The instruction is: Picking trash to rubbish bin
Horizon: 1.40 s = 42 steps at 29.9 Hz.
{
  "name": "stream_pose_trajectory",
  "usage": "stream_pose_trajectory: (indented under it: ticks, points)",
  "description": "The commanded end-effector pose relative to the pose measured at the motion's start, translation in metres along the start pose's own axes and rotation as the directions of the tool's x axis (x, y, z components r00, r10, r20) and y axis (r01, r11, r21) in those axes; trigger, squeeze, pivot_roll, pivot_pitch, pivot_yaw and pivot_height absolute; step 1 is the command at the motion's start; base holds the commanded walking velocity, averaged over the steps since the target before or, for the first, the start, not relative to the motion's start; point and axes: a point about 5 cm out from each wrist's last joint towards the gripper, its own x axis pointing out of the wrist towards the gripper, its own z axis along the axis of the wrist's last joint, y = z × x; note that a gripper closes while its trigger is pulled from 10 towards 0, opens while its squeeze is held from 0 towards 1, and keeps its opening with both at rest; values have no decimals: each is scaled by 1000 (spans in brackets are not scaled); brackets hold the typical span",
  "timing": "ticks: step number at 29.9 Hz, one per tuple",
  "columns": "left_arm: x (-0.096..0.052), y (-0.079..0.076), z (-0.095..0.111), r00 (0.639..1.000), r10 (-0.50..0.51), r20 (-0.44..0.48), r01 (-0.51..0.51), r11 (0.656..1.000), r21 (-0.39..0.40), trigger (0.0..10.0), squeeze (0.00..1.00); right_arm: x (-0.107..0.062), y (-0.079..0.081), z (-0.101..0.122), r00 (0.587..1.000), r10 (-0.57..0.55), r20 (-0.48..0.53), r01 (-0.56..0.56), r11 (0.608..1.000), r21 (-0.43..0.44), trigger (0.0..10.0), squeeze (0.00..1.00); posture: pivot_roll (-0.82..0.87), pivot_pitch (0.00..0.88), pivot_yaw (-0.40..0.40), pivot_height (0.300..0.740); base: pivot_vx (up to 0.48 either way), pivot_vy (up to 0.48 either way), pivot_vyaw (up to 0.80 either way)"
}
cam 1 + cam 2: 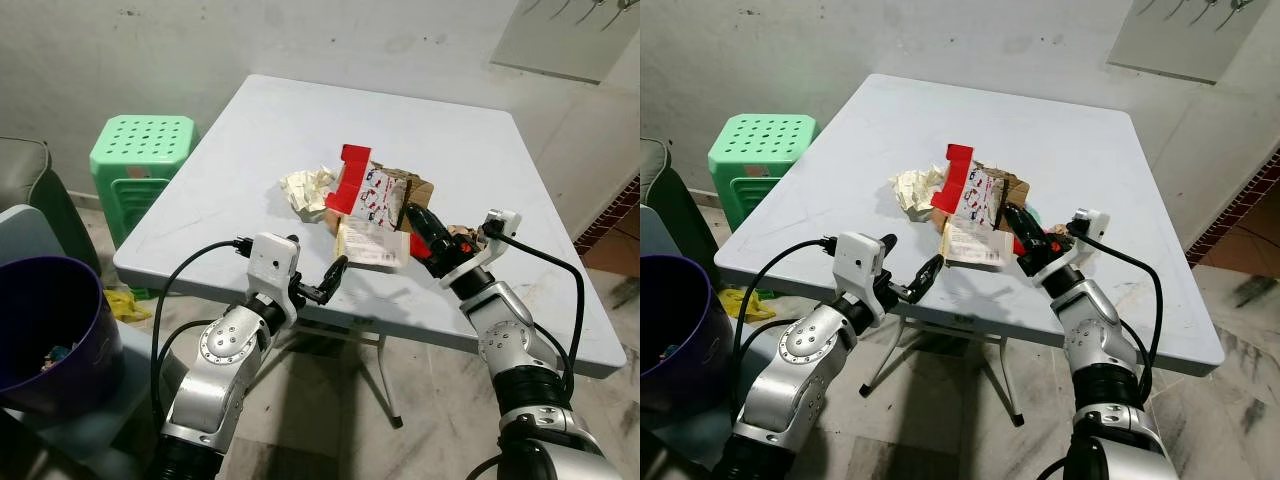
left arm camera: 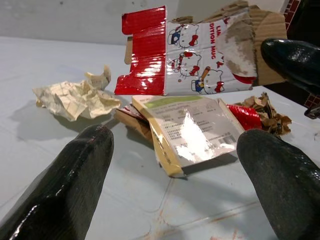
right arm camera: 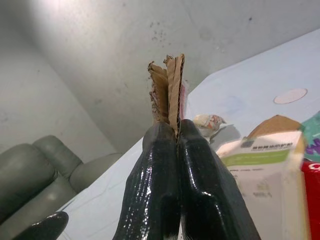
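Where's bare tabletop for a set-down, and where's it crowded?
Free: the table's far half behind the red printed carton, and its left part beside the crumpled paper. Crowded: near-centre pile, with the flat box, right pincer clamping cardboard, and left pincer open before it.

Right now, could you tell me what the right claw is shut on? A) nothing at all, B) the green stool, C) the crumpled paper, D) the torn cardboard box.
D: the right claw has its fingers pressed together on an edge of the cardboard box, with the torn cardboard sticking up between them; the crumpled paper lies apart on the table.
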Motion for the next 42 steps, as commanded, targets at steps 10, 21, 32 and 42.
stream_pose_trajectory:
  ticks: [10, 21, 32, 42]
  points:
    - [5, 18, 9, 992, 107, 64, -110, 993, 36, 10000, 0, -2, 7, 38, 983, -78, 166, 115, 966, -231, 10000, 0, 23, 6, -108, 740, 0, 0, 0]
    - [-7, 47, 19, 953, 260, 158, -264, 964, 8, 10000, 0, -24, 29, 32, 959, -160, 232, 268, 774, -574, 10000, 0, 26, 0, -94, 740, 0, 0, 0]
    - [-12, 60, 22, 939, 286, 194, -281, 958, -53, 10000, 0, -40, 44, 19, 934, -223, 279, 354, 684, -638, 10000, 0, -8, 0, -62, 740, 0, 0, 0]
    - [-12, 63, 25, 939, 260, 227, -261, 965, -25, 10000, 0, -52, 45, 9, 913, -284, 292, 407, 639, -653, 10000, 0, -23, 0, -28, 740, 0, 0, 0]
